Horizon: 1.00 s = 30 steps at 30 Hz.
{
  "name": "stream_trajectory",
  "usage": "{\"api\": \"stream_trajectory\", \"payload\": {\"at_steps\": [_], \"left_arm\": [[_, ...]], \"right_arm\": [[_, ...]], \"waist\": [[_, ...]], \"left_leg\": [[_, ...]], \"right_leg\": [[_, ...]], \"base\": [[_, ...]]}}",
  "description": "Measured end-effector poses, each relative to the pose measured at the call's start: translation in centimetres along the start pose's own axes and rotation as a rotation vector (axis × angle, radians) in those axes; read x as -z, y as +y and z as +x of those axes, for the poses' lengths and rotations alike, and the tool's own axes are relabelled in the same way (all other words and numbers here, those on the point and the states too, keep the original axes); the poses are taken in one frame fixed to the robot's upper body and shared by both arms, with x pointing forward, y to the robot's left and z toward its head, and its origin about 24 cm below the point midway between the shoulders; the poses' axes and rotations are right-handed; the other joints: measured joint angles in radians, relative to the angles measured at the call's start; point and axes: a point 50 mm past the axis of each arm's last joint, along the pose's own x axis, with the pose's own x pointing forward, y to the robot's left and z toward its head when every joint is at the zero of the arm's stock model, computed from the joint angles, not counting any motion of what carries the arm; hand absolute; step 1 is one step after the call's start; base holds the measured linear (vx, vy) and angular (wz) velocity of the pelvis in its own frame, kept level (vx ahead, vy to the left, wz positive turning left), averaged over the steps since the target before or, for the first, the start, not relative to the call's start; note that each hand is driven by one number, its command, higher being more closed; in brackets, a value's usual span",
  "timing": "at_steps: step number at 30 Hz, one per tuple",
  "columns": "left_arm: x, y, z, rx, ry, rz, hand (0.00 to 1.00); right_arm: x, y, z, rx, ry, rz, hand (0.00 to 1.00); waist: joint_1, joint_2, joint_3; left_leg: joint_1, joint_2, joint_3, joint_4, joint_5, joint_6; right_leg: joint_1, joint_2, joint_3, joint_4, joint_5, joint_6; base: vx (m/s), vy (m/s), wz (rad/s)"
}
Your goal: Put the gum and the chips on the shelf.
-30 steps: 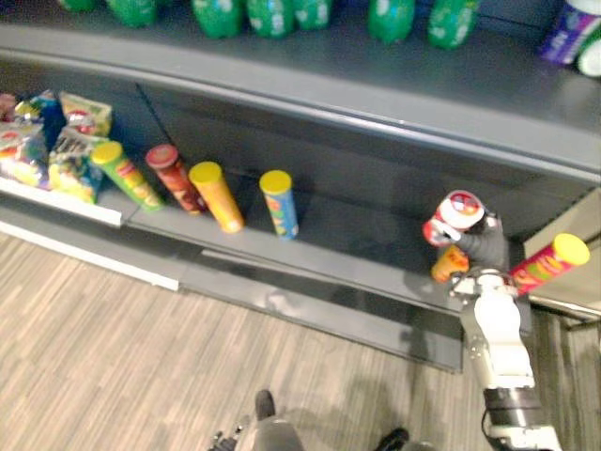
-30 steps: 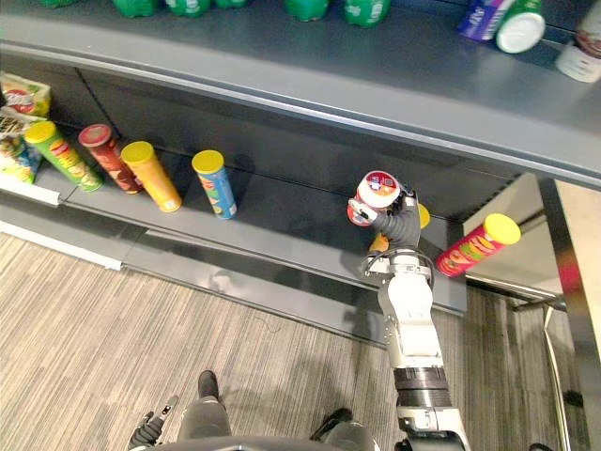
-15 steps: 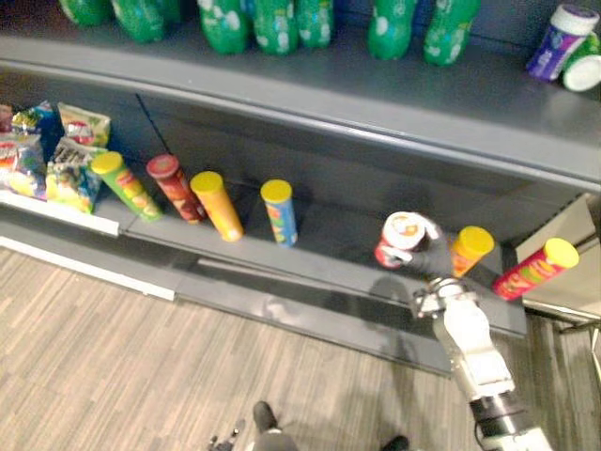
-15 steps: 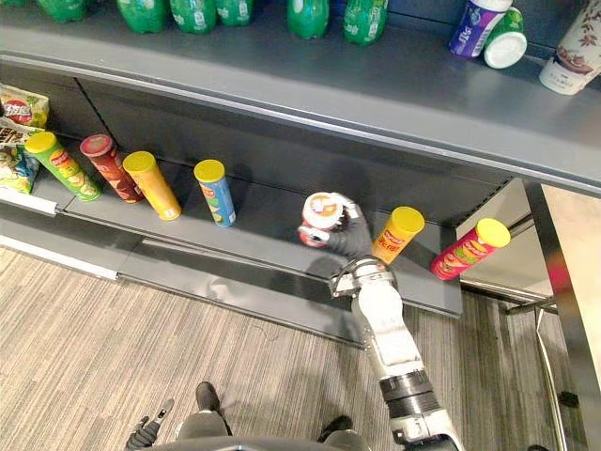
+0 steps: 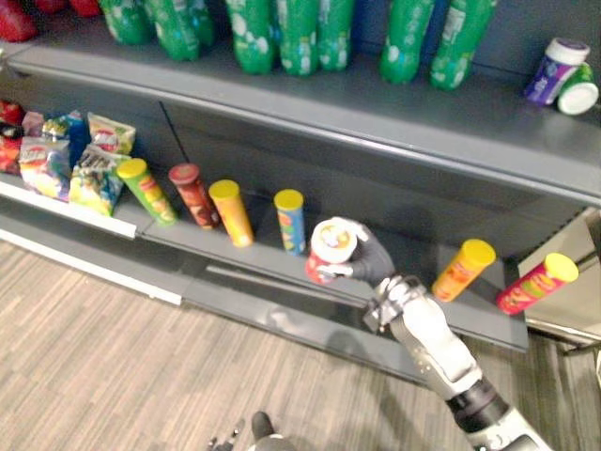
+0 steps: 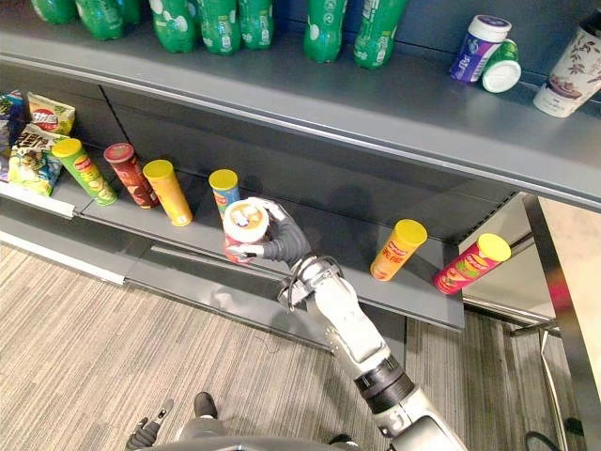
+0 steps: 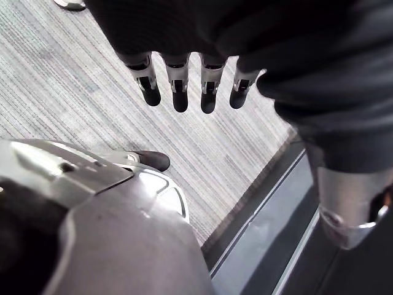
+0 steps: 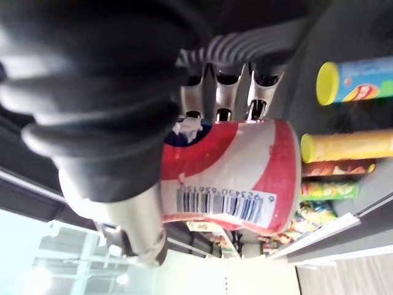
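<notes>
My right hand (image 5: 373, 264) is shut on a red and white gum tub (image 5: 330, 248) with a white lid, its fingers (image 8: 218, 91) curled round the tub's body (image 8: 232, 178). It holds the tub tilted just above the lower shelf (image 6: 324, 232), right beside a blue can (image 5: 291, 218). A purple gum tub (image 6: 473, 47) stands on the upper shelf (image 5: 441, 117) at the right, with a green tub (image 6: 502, 71) lying next to it. My left hand (image 7: 184, 92) hangs over the floor with straight fingers and holds nothing.
A green can (image 5: 146, 189), a dark red can (image 5: 192, 194) and a yellow can (image 5: 231, 211) stand left of the blue one. An orange can (image 5: 462, 270) and a pink can (image 5: 536, 282) lean at the right. Snack bags (image 5: 66, 160) fill the far left; green bottles (image 5: 282, 33) line the upper shelf.
My right hand has carried the gum tub leftward along the lower shelf, from by the orange can to beside the blue can. The camera view has also shifted.
</notes>
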Motion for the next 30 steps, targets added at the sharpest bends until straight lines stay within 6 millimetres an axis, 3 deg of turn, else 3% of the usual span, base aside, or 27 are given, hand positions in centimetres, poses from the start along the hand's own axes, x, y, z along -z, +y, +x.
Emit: {"api": "stream_trajectory", "payload": {"at_steps": [8, 16, 20, 23, 26, 27, 30], "left_arm": [[0.5, 0.2, 0.0, -0.010, 0.039, -0.001, 0.00], [0.7, 0.3, 0.0, -0.018, 0.056, -0.004, 0.00], [0.7, 0.5, 0.0, -0.021, 0.056, 0.021, 0.00], [0.7, 0.7, 0.0, -0.025, 0.053, 0.039, 0.00], [0.6, 0.7, 0.1, -0.022, 0.049, 0.060, 0.00], [0.6, 0.7, 0.1, -0.021, 0.048, 0.062, 0.00], [0.5, 0.7, 0.1, -0.019, 0.047, 0.066, 0.00]], "right_arm": [[-3.3, 1.7, 2.8, -0.116, -0.131, 0.025, 1.00], [-9.1, 1.5, 6.2, -0.184, -0.299, -0.101, 1.00], [-13.1, -0.7, 7.3, -0.088, -0.407, -0.197, 1.00], [-14.7, -2.3, 7.8, -0.031, -0.429, -0.261, 1.00], [-16.4, -4.8, 8.4, 0.071, -0.430, -0.349, 1.00], [-17.3, -6.7, 8.4, 0.150, -0.424, -0.382, 1.00], [-18.1, -9.0, 8.4, 0.249, -0.404, -0.412, 1.00]], "waist": [[-0.001, -0.012, -0.030], [-0.003, -0.017, -0.043], [-0.002, -0.025, -0.050], [-0.002, -0.030, -0.053], [-0.002, -0.034, -0.056], [-0.002, -0.034, -0.056], [-0.002, -0.035, -0.056]], "left_leg": [[0.020, -0.017, -0.001, -0.018, 0.005, 0.006], [0.048, -0.020, 0.005, -0.022, 0.008, 0.010], [0.049, -0.018, 0.006, -0.023, 0.009, 0.009], [0.049, -0.017, 0.016, -0.023, 0.010, 0.007], [0.050, -0.016, 0.029, -0.023, 0.012, 0.007], [0.050, -0.016, 0.031, -0.024, 0.013, 0.007], [0.050, -0.014, 0.033, -0.024, 0.015, 0.006]], "right_leg": [[0.012, -0.014, -0.001, 0.007, 0.001, 0.001], [0.025, -0.020, 0.010, 0.015, 0.000, 0.002], [0.021, -0.019, 0.019, 0.018, 0.000, 0.001], [0.007, -0.021, 0.031, 0.027, -0.001, -0.001], [-0.006, -0.021, 0.047, 0.031, 0.001, -0.004], [-0.009, -0.020, 0.051, 0.031, 0.002, -0.005], [-0.011, -0.018, 0.053, 0.030, 0.003, -0.007]], "base": [[0.00, 0.002, 0.00], [-0.01, 0.004, -0.02], [-0.01, 0.001, -0.02], [-0.01, 0.003, -0.12], [-0.01, 0.005, -0.14], [0.00, 0.004, -0.05], [0.00, 0.001, -0.03]]}}
